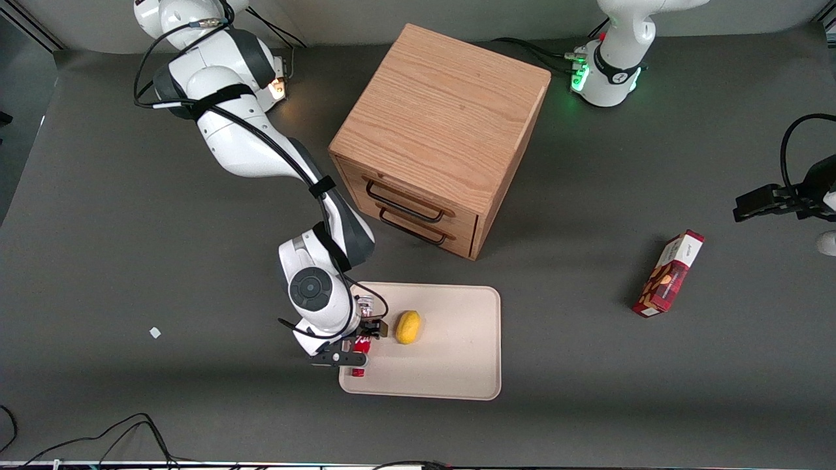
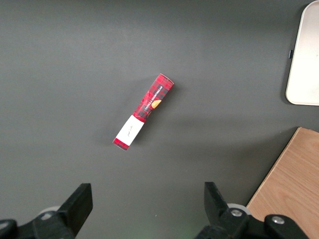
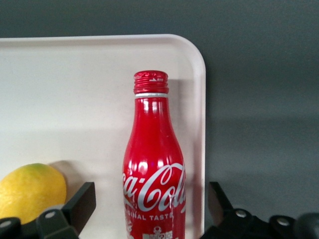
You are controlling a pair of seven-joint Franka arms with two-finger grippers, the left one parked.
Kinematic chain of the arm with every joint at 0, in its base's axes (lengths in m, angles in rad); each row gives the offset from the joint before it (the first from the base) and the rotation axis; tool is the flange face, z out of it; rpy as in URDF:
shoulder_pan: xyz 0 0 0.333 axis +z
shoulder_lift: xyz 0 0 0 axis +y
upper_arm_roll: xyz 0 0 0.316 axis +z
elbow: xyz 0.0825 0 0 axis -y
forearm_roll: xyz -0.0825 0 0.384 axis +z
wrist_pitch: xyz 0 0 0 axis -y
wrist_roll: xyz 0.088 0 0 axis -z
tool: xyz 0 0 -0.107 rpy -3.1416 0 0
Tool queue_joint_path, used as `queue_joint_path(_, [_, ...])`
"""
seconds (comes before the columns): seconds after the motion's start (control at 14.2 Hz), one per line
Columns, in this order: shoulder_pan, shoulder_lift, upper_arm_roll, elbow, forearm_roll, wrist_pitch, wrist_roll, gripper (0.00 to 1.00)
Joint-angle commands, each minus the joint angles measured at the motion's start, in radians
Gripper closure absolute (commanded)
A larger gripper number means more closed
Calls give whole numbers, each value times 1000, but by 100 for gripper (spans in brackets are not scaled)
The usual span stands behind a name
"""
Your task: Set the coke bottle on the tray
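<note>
- The small red coke bottle (image 3: 153,169) with white curly letters lies flat on the cream tray (image 1: 457,365), which is a flat rectangle with round corners and a low rim.
- The coke bottle (image 1: 360,356) lies close along the tray's edge at the working arm's end, near the corner nearest the front camera.
- Its red cap points toward that corner of the tray (image 3: 75,99).
- The right arm's black gripper (image 1: 356,344) is just above the bottle, over the same edge of the tray.
- The black fingers (image 3: 79,204) are spread wide, one on each side of the bottle.
- There is a clear gap between each finger and the bottle, so the fingers hold nothing.
- A yellow lemon (image 1: 408,327) sits on the tray too, just beside the bottle, a bit more toward the middle of the tray.
- The lemon (image 3: 31,191) and the bottle are not touching.
- A light brown wooden drawer box (image 1: 439,137) with two dark handles stands on the dark grey surface (image 1: 130,261), farther from the front camera than the tray.
- A red rectangular snack box (image 1: 669,273) lies on the surface toward the parked arm's end, well apart from the tray.
- The snack box (image 2: 143,111) has a white end and lies tilted.
</note>
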Motion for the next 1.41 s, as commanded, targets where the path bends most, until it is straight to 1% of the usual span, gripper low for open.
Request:
queue_joint_path(0.0, [9,16,-12,29,5,6,-5,0])
queue_joint_path(0.14, [10,13,-12,27,9,3,-1,0])
queue_joint_path(0.28, [0,-24,-7,15,12,-14,-1,0])
queue_joint_path(0.42, [0,-96,-7,-63,12,-75,1,0])
queue_joint_path(0.56, [-17,-198,-6,-155,12,-159,-2,0])
queue_joint_path(0.78, [-57,-370,-1,-308,12,-235,2,0])
queue_joint_path(0.99, [-100,-568,0,-521,12,-263,-25,0])
queue_joint_path(1.13, [-126,-691,0,-643,11,-267,-92,0])
queue_joint_path(1.34, [-186,-831,0,-744,11,-331,-192,0])
